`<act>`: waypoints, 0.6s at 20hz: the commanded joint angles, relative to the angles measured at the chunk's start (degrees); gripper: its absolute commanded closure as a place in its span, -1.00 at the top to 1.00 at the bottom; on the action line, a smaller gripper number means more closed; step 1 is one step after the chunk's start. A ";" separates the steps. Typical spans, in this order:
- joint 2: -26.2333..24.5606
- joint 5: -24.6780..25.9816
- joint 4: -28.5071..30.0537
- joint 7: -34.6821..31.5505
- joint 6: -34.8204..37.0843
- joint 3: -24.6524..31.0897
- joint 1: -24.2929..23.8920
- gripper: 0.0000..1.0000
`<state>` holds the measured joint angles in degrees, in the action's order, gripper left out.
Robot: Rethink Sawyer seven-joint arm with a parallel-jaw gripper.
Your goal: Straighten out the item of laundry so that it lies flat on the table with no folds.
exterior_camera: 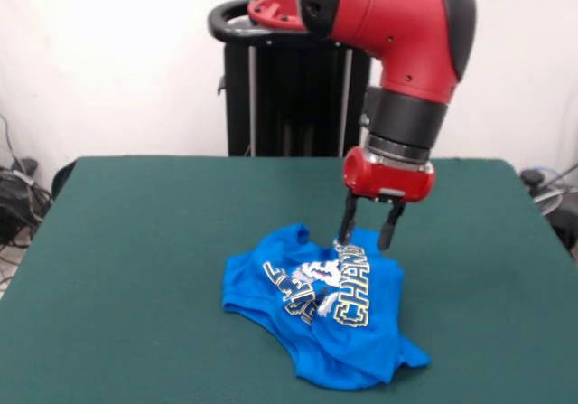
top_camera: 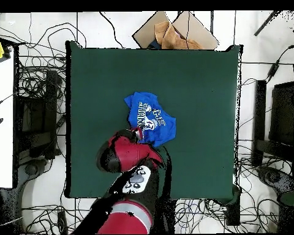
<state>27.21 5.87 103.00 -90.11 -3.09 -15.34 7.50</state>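
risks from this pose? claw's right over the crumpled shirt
1. The claw hangs open at the far edge of the T-shirt, which is bunched in folds; it may pinch several layers and drag the bundle instead of spreading it.
2. On the felt-like table, sliding could add creases.
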 commanded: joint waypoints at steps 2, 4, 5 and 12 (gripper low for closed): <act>-4.91 -0.13 6.94 -14.16 -7.40 3.75 -2.89 1.00; -6.14 -0.07 6.70 -13.82 -8.85 4.42 -3.96 1.00; -6.80 -0.09 6.33 -13.59 -9.29 4.93 -4.47 1.00; -10.97 0.69 4.24 -12.51 -11.00 10.73 -9.29 1.00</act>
<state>21.15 5.83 107.28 -90.11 -12.11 -13.97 2.07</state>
